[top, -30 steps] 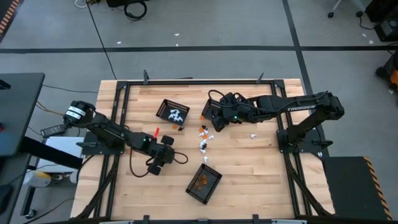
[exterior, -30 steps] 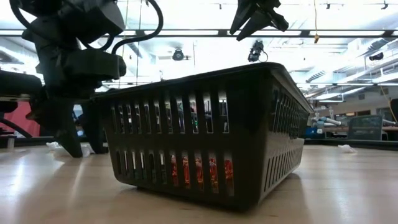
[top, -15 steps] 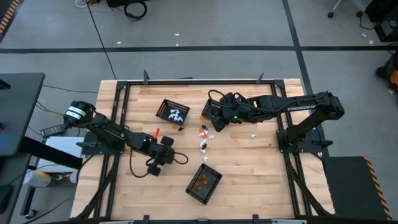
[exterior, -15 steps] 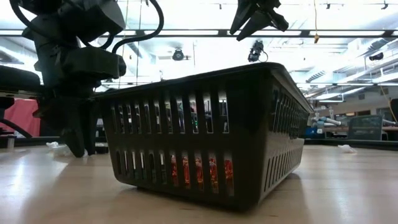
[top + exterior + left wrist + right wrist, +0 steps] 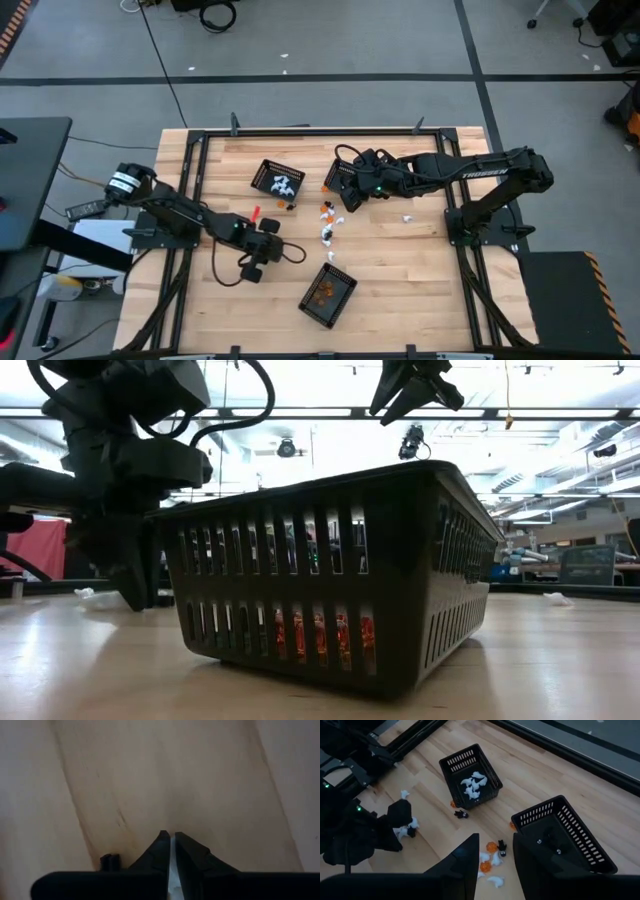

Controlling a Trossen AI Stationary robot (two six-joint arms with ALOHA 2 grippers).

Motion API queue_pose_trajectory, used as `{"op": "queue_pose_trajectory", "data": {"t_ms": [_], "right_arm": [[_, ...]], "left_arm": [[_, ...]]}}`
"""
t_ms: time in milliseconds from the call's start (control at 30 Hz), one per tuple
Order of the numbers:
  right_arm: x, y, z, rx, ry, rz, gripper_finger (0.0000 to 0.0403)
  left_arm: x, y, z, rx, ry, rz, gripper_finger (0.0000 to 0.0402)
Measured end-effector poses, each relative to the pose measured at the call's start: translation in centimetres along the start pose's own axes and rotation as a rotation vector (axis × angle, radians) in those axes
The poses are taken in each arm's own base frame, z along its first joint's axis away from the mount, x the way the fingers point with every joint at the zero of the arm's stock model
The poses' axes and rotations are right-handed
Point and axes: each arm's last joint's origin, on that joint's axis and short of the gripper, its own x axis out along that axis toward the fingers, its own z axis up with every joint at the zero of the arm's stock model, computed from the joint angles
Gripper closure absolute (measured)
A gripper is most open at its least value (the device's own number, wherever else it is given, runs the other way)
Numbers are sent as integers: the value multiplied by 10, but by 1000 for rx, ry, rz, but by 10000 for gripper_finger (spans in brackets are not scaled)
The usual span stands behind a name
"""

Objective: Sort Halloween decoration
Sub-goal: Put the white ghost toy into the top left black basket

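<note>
Small orange, white and black trinkets [image 5: 326, 212] of the Halloween decoration lie loose on the wood in mid-table, with more [image 5: 492, 859] in the right wrist view. My left gripper [image 5: 266, 248] points down at the table, left of centre, shut on a white trinket [image 5: 171, 870]. Its fingertips [image 5: 135, 598] stand low by the wood. My right gripper [image 5: 495, 855] hangs open over the far middle, above a black basket [image 5: 565, 835], with nothing between its fingers. My left gripper pinches a white trinket between its two fingers, which point down from above. Only a thin white sliver [image 5: 171, 868] shows in the narrow gap between them. Which part of the trinket it has is hidden by the fingers.
A basket [image 5: 266, 166] with white trinkets stands at the far middle-left. Another basket [image 5: 345, 282] with orange ones stands near the front and fills the low view [image 5: 330, 580]. A lone white trinket [image 5: 408, 217] lies to the right. The black table frame [image 5: 200, 160] borders the wood.
My left gripper has shut: its two fingers stood apart on the table a second ago and now meet on the white trinket. My right arm has kept still.
</note>
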Motion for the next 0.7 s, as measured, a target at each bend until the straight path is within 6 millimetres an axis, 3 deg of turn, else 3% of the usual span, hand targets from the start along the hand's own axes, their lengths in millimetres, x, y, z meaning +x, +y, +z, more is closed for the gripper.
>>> {"op": "queue_pose_trajectory", "data": {"t_ms": [400, 700], "right_arm": [[0, 0, 0, -1, 1, 1, 278], [0, 1, -1, 0, 2, 3, 278]], "left_arm": [[-8, 26, 10, -107, 18, 30, 398], [-17, 44, 10, -298, 34, -41, 383]]}}
